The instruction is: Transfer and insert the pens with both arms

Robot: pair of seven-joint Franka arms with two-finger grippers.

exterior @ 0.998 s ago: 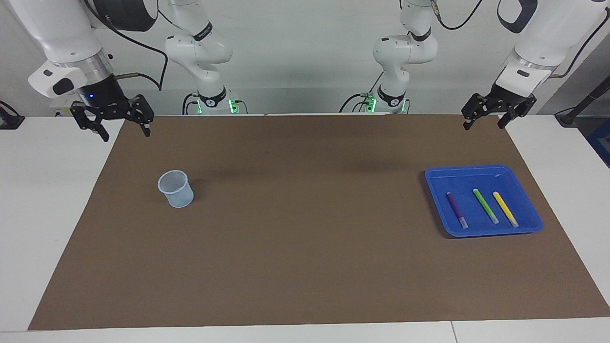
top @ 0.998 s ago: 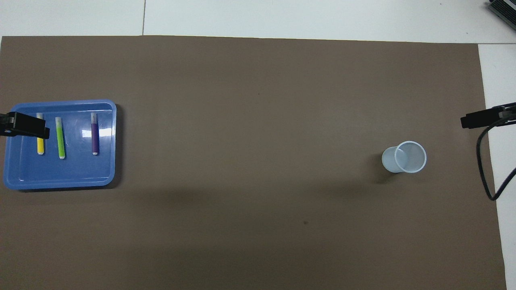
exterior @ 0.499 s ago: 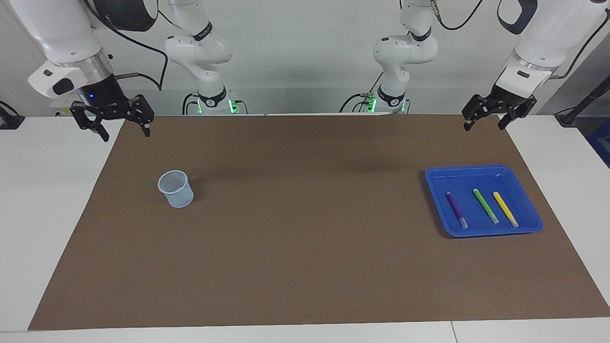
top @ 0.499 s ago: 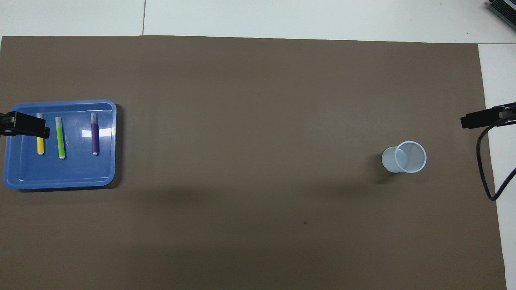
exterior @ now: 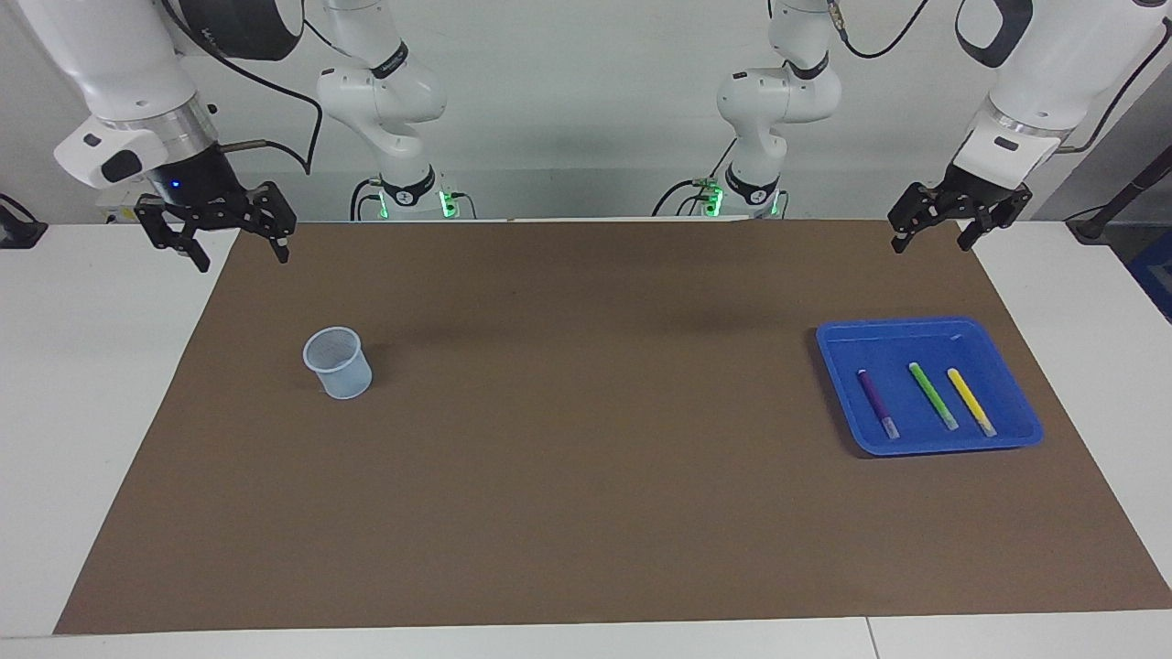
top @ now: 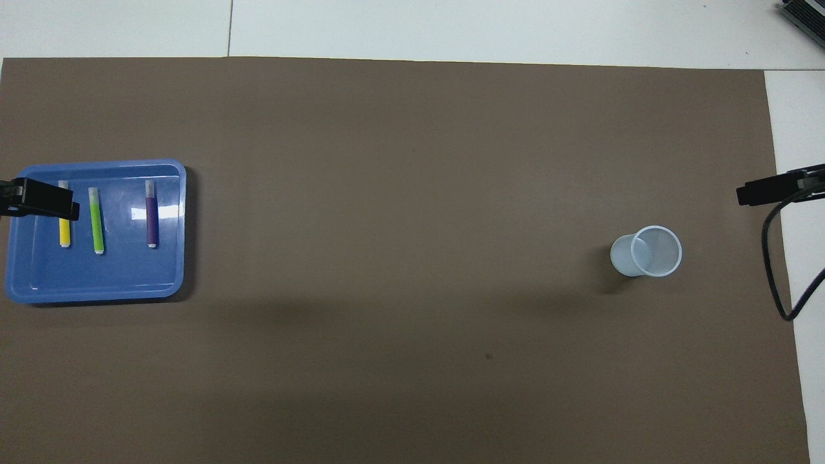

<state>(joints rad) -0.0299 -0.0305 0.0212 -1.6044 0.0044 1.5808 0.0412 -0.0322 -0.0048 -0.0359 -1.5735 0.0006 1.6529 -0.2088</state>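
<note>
A: Which step is in hand?

B: None has begun, by the look of it. The purple pen (exterior: pixel 877 404), the green pen (exterior: pixel 933 396) and the yellow pen (exterior: pixel 971 402) all lie side by side, apart from each other, in the blue tray (exterior: pixel 916 329) toward the left arm's end of the brown mat (exterior: pixel 586 476). The translucent cup (exterior: pixel 338 362) stands upright and empty toward the right arm's end.

A: And the grippers?

B: The left gripper (exterior: pixel 936 232) hangs raised over the mat's corner by the tray, fingers spread wide, holding nothing. The right gripper (exterior: pixel 240 250) hangs raised over the mat's edge at its own end, also wide and empty.

A: So the next move?

B: Probably the left gripper comes down over one pen, aligns its fingers across the barrel, and closes. The pens lie flat and slim, so it must reach low without scraping the tray.
</note>
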